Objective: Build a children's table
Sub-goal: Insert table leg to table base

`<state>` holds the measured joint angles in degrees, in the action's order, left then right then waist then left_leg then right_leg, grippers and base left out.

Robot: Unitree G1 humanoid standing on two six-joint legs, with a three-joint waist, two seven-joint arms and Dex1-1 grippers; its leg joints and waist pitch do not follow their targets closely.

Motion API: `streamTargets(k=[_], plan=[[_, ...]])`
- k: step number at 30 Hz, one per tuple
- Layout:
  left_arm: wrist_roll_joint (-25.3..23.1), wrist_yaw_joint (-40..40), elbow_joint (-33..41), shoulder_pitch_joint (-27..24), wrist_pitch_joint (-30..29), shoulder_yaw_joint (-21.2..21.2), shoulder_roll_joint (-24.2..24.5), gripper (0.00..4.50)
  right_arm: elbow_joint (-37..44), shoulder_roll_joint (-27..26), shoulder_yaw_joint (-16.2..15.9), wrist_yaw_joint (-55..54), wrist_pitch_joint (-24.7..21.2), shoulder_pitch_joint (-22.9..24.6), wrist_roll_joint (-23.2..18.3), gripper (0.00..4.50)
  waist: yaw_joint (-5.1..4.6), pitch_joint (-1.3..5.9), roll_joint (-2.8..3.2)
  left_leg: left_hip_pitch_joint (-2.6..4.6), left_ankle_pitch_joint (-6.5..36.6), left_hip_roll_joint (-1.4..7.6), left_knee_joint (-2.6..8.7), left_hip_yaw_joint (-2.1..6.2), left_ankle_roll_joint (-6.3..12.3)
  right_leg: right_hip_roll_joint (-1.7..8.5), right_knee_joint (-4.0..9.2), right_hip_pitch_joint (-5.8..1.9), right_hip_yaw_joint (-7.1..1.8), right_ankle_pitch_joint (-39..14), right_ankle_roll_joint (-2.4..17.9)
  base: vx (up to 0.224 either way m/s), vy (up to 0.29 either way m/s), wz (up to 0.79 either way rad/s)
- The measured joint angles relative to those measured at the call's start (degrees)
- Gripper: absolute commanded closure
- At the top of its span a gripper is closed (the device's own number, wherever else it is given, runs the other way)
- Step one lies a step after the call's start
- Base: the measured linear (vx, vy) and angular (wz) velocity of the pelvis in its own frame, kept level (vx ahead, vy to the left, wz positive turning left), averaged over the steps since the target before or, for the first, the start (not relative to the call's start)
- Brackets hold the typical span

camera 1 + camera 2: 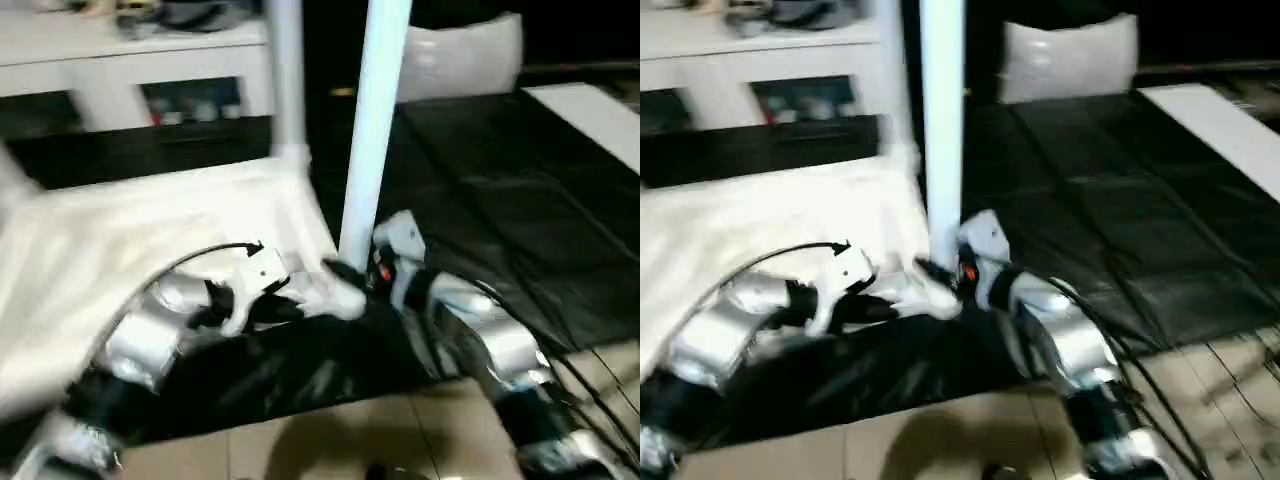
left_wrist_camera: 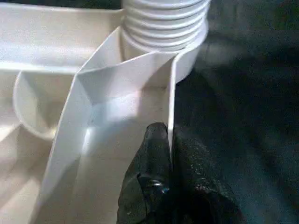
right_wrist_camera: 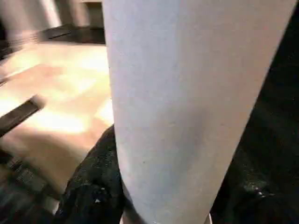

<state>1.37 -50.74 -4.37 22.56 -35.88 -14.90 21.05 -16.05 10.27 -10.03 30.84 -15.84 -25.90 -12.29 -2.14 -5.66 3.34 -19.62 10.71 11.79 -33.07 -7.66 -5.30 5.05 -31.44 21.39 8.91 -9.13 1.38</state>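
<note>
The white table top (image 1: 130,240) lies upside down on a black mat. One white leg (image 1: 287,80) stands in its far corner socket. A second leg (image 1: 375,130) stands upright at the near right corner, its ribbed foot (image 2: 163,23) seated in the socket. My right gripper (image 1: 352,272) is shut around the bottom of this leg, with black fingers (image 3: 91,186) on either side of the tube. My left gripper (image 2: 167,137) is shut on the thin rim wall of the table top (image 2: 117,74), just beside that corner socket.
A black mat (image 1: 500,200) covers the floor to the right. White cabinets (image 1: 120,60) stand at the back left, and a white bag (image 1: 460,55) sits behind the mat. A flat pale panel (image 1: 590,110) lies at the far right. Tiled floor (image 1: 350,440) runs along the near edge.
</note>
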Motion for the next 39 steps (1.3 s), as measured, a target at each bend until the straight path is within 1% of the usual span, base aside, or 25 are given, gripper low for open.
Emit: streamTargets(k=[1, 2, 3, 4, 5, 6, 7, 8, 9, 11, 14, 17, 19, 20, 22, 24, 26, 27, 31, 33, 35, 38, 39], plan=[[-0.1, 2.6, 1.2, -0.3, -2.3, 0.3, -1.8, 4.5, -2.2, -0.9, 0.7, -1.6, 0.0, -1.5, 0.2, 2.59, -0.17, -0.17, -0.73, 0.62, 0.0, -0.35, -0.05, -0.2, -0.02, 0.11, -1.0, 0.36, -0.7, -0.6, 0.1, 0.0, 0.0, 0.0], [-0.4, 4.5, 2.3, -0.5, -4.0, 0.6, -3.0, 4.5, -3.8, -1.3, 0.8, -2.9, 0.0, -3.0, 0.3, 2.59, -0.13, -0.3, -1.32, 1.24, 0.2, -0.79, -0.06, -0.26, -0.2, 0.22, -1.35, 0.78, -0.7, -0.7, 0.0, 0.025, -0.057, 0.01], [-0.7, 5.6, 3.0, -0.5, -5.1, 0.8, -3.6, 4.5, -4.7, -1.7, 1.0, -3.7, 0.0, -3.8, 0.3, 2.59, 0.0, -0.4, -1.3, 1.08, 0.6, -0.84, -0.18, -0.28, -0.19, 0.36, -1.23, 1.02, 0.0, -0.7, 0.0, 0.025, -0.057, 0.01], [-0.9, 6.5, 4.0, -0.5, -6.3, 1.0, -4.1, 4.5, -5.2, -2.2, 1.1, -4.5, 0.2, -4.5, 0.3, 2.59, 0.14, -0.44, -1.07, 0.66, 1.1, -0.75, -0.35, 0.14, 0.14, 0.38, -0.9, 0.82, 0.73, -0.7, 0.0, 0.046, -0.038, -0.22], [-1.1, 7.3, 5.0, -0.5, -7.5, 1.1, -4.4, 4.5, -5.5, -2.7, 1.2, -5.4, 0.3, -5.0, 0.3, 2.59, 0.17, -0.53, -0.64, -0.08, 1.2, -0.68, -0.44, 1.05, 0.21, 0.34, -0.29, 0.77, 1.76, -0.7, 0.0, 0.091, -0.006, -0.24], [-1.1, 8.3, 5.7, -0.5, -8.6, 1.2, -5.0, 4.5, -6.0, -3.1, 1.3, -6.1, 0.5, -5.5, 0.3, 2.59, 0.26, -0.49, -0.21, -0.59, 1.2, -0.24, -0.47, 1.98, 0.18, 0.26, 0.25, 0.67, 2.8, -0.6, 0.0, 0.091, -0.006, -0.24], [-1.2, 9.1, 5.8, -0.3, -8.9, 1.2, -5.3, 4.5, -6.3, -3.2, 1.4, -6.5, 0.7, -5.7, 0.4, 2.59, 0.31, -0.47, -0.26, -0.61, 1.2, 0.08, -0.44, 2.15, 0.16, 0.16, 0.4, 0.61, 2.96, -0.6, 0.0, 0.0, 0.0, 0.0], [-1.3, 10.1, 5.7, -0.2, -9.2, 1.2, -5.8, 4.5, -6.7, -3.3, 1.7, -6.8, 1.0, -5.8, 0.6, 2.59, 0.3, -0.46, -0.28, -0.61, 1.2, 0.07, -0.47, 2.15, 0.16, 0.15, 0.36, 0.56, 2.91, -0.5, 0.2, 0.0, 0.0, 0.0], [-1.3, 10.8, 5.7, -0.2, -9.3, 1.2, -6.0, 4.5, -6.7, -3.4, 1.9, -6.8, 1.2, -5.8, 0.8, 2.59, 0.33, -0.45, -0.29, -0.44, 1.2, 0.04, -0.47, 1.9, 0.15, 0.2, 0.35, 0.52, 2.77, -0.3, 0.6, 0.0, 0.0, 0.0], [-1.3, 11.2, 5.7, 0.0, -9.3, 1.1, -5.9, 4.5, -7.1, -3.6, 2.0, -6.9, 1.5, -5.9, 0.9, 2.59, 0.54, -0.44, -0.26, -0.48, 1.2, 0.05, -0.47, 1.65, 0.15, 0.25, 0.33, 0.51, 2.74, -0.1, 0.7, 0.0, 0.0, 0.0], [-1.2, 11.5, 5.6, 0.6, -9.6, 1.1, -5.6, 4.5, -7.7, -3.8, 1.7, -6.8, 2.7, -5.8, 1.0, 2.59, 0.87, -0.4, -0.28, -0.5, 1.2, 0.06, -0.52, 1.49, 0.11, 0.25, 0.32, 0.54, 2.59, 0.2, 0.9, 0.0, 0.0, 0.0], [-1.1, 11.5, 5.6, 0.7, -9.8, 1.0, -5.1, 4.5, -7.7, -3.8, 1.5, -6.5, 3.1, -5.7, 1.1, 2.59, 1.05, -0.14, -0.31, -0.45, 1.3, 0.04, -0.62, 1.13, -0.15, 0.25, 0.23, 0.58, 2.21, 1.1, 1.0, 0.0, 0.0, 0.0], [-1.1, 11.4, 5.6, 0.8, -9.6, 0.4, -4.5, 4.5, -7.9, -3.5, 1.0, -5.5, 3.6, -5.6, 1.7, 2.59, 1.2, 0.27, -0.22, -0.43, 1.4, 0.06, -0.55, 1.0, -0.32, 0.19, 0.14, 0.67, 2.04, 1.0, 0.9, 0.0, 0.0, 0.0], [-1.2, 11.1, 5.6, 0.8, -8.9, -0.2, -3.8, 4.5, -7.9, -3.1, 0.4, -4.5, 4.0, -5.6, 2.2, 2.59, 1.29, 0.49, -0.31, -0.46, 1.4, 0.06, -0.51, 0.93, -0.35, 0.17, 0.01, 0.81, 1.91, 1.0, 1.0, 0.0, 0.0, 0.0], [-1.3, 10.6, 5.6, 0.7, -7.4, -1.5, -2.4, 4.5, -7.8, -2.1, -0.6, -2.4, 4.4, -5.4, 3.1, 2.59, 1.64, 0.86, -0.74, -0.49, 1.4, 0.05, -0.64, 0.82, -0.29, 0.18, -0.63, 1.24, 1.44, 0.8, 1.2, 0.0, 0.0, 0.0], [-1.2, 9.1, 5.6, 0.5, -6.0, -2.1, -0.9, 4.5, -7.2, -0.8, -1.5, 0.5, 4.9, -5.0, 3.1, 2.59, 2.04, 1.05, -0.98, -0.52, 1.4, 0.07, -0.73, 0.53, -0.32, 0.17, -0.85, 1.45, 1.27, 0.7, 1.2, 0.0, 0.0, 0.0], [-1.1, 7.1, 5.6, 0.2, -4.7, -2.5, 0.8, 4.5, -6.4, 0.8, -2.2, 4.2, 5.0, -4.5, 2.9, 2.6, 2.49, 1.17, -1.04, -0.43, 1.4, 0.07, -0.73, 0.39, -0.32, 0.17, -0.88, 1.45, 1.19, 0.7, 1.2, 0.0, 0.0, 0.0], [-1.0, 5.5, 5.6, 0.0, -3.7, -2.7, 1.9, 4.5, -5.8, 1.4, -2.5, 6.2, 5.0, -4.0, 2.7, 2.6, 2.67, 1.28, -1.16, -0.39, 1.5, 0.08, -0.73, 0.33, -0.39, 0.17, -0.89, 1.45, 1.14, 0.6, 1.0, 0.0, 0.0, 0.0], [0.1, 0.9, 5.6, -0.3, -1.9, -3.6, 5.1, 4.5, -4.5, 4.1, -3.6, 12.3, 4.7, -3.0, 1.1, 2.6, 3.42, 1.7, -1.77, -0.33, 1.5, 0.07, -0.79, 0.23, -0.46, 0.17, -0.93, 1.44, 0.98, 0.6, 0.9, 0.0, 0.0, 0.0], [0.4, -1.7, 5.3, -0.6, 0.7, -4.4, 6.9, 4.5, -4.3, 5.3, -4.0, 16.0, 4.7, -2.8, 0.6, 2.6, 3.84, 1.84, -2.01, -0.3, 1.5, 0.06, -0.81, 0.13, -0.47, 0.17, -0.95, 1.45, 0.87, 0.6, 0.9, 0.0, 0.0, 0.0], [0.7, -3.1, 5.0, -0.6, 2.1, -4.7, 7.8, 4.5, -4.2, 5.8, -4.1, 18.1, 4.7, -2.8, 0.5, 2.6, 3.97, 1.98, -2.28, -0.28, 1.5, 0.06, -0.81, -0.02, -0.47, 0.17, -1.08, 1.53, 0.73, 0.6, 0.9, 0.0, 0.0, 0.0], [1.3, -7.7, 1.9, -0.1, 7.7, -5.3, 9.3, 4.5, -2.6, 8.1, -5.0, 22.6, 3.5, -2.3, -0.6, 2.6, 4.59, 2.11, -2.48, -0.19, 1.5, 0.06, -0.83, -0.16, -0.46, 0.17, -1.2, 1.57, 0.59, 0.5, 0.9, 0.0, 0.0, 0.0], [1.2, -8.7, 1.0, 0.0, 9.3, -5.3, 9.6, 4.5, -2.4, 8.5, -5.2, 23.7, 3.3, -2.2, -0.7, 2.6, 4.81, 2.15, -2.54, -0.06, 1.5, 0.07, -0.82, -0.3, -0.47, 0.17, -1.26, 1.55, 0.48, 0.5, 0.9, 0.0, 0.0, 0.0]])
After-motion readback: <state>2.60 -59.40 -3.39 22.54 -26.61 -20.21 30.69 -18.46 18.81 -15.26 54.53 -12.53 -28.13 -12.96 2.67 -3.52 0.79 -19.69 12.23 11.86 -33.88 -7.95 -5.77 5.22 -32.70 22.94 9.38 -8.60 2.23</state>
